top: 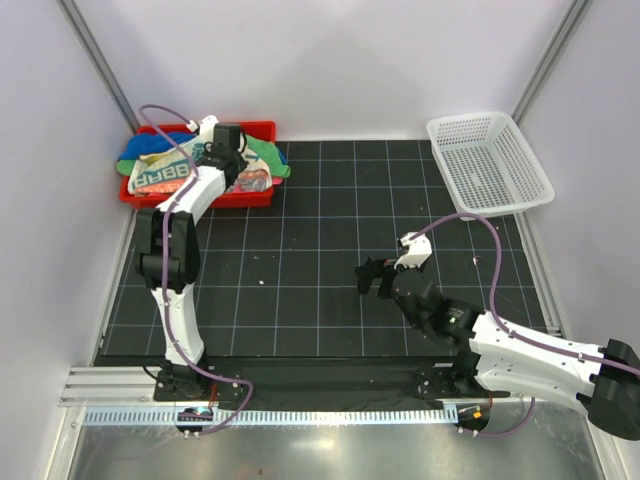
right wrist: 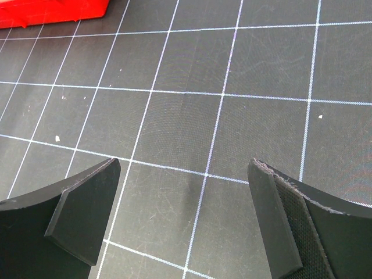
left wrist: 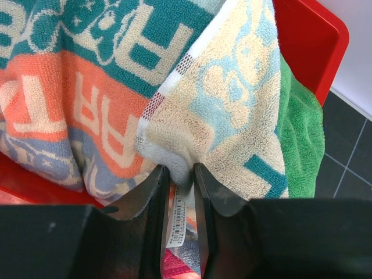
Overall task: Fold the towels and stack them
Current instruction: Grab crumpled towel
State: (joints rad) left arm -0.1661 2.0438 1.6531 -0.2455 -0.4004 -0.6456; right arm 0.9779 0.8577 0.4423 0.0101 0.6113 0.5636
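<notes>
The towels [top: 165, 170] lay in a loose heap in the red tray [top: 255, 128] at the far left corner of the worktop [top: 300, 300], none of them yet folded. Uppermost was a cream towel [left wrist: 232, 116] with pale blue print. It was draped over a lettered towel [left wrist: 87, 87] in teal and orange, with a green towel [left wrist: 299, 133] just beside it toward the tray wall. All looked like soft, light terry, neither fragile nor slippery. They would probably sag and trail when lifted, and might drag a neighbour along where the cloths overlapped. The left fingers [left wrist: 145, 200] were drawn nearly together on a bunched fold at the cream towel's lower edge, with cloth pinched between them. A hem or corner seemed a better hold than mid-cloth, since the towel could then hang open for spreading. Whether a second layer was caught in the pinch could not be told. The right fingers [right wrist: 81, 215] stood wide apart, holding nothing, above the gridded worktop and well away from the tray. The white mesh basket [top: 490, 160] sat at the far right.
</notes>
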